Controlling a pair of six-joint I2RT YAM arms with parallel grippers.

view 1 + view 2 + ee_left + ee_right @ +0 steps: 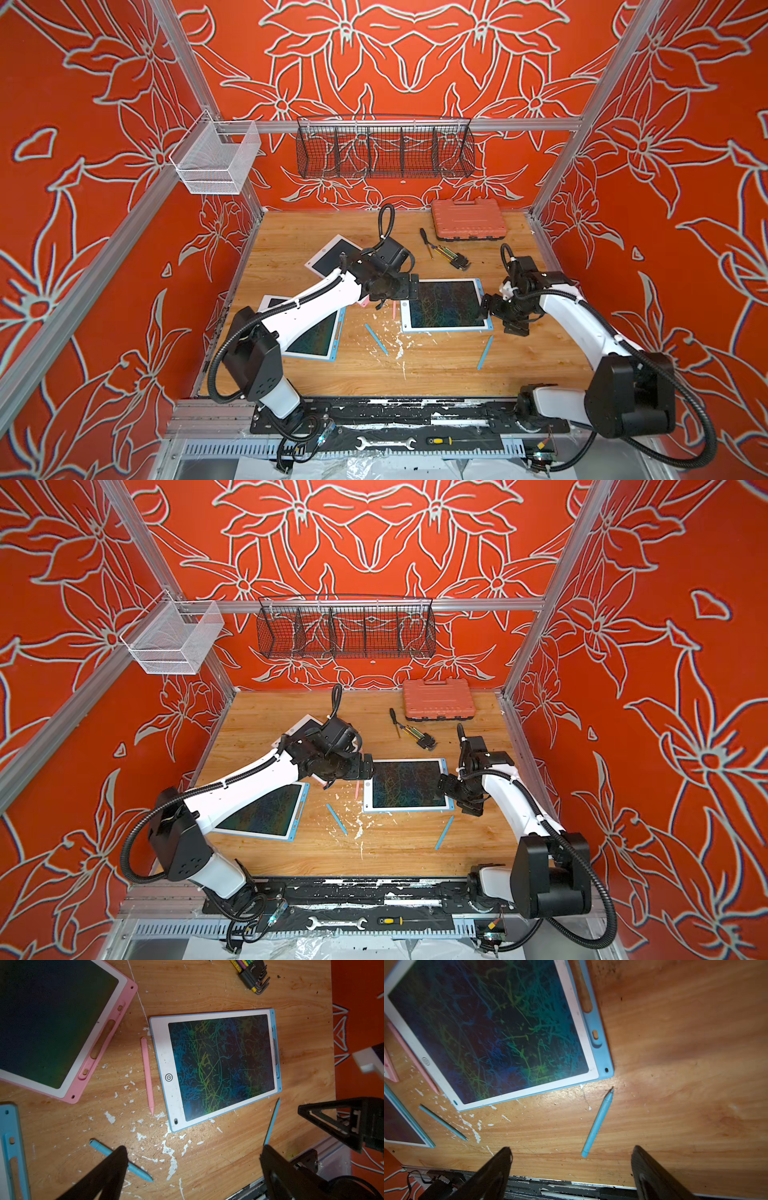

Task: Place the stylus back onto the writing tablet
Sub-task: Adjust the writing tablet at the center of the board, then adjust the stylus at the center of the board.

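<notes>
Nearest the top camera, on the black rail in front of the table (415, 374), we note a wrench (385, 443) and a screwdriver (446, 440). Both grippers are spread wide and grasp nothing. We see the left gripper (193, 1167) above the table, its two dark fingers (108, 1169) apart, with a blue stylus (122, 1160) lying on the wood below one of them. The right gripper (571, 1167) hovers likewise, clear of the table, and a second blue stylus (598, 1122) lies loose on the wood near it. In both top views this stylus (485, 352) rests on the table just off the near right corner of the blue tablet (446, 305), apart from it and angled, its tip towards that corner. We record that the tablet lies flat at mid-table, its screen covered in coloured scribbles, and that its side slot (584, 991) holds no stylus. A pink stylus (147, 1075) lies just beside the tablet's left edge; we cannot tell whether they touch. A pink tablet (62, 1028) lies farther back on the left, and another blue tablet (266, 808) sits partly under the left arm. White flecks mark the wood between the tablets. At the rear we find an orange case (468, 219) and a hex key set (453, 257). Two wire baskets hang on the frame: a black one (384, 149) and a white one (216, 160).
</notes>
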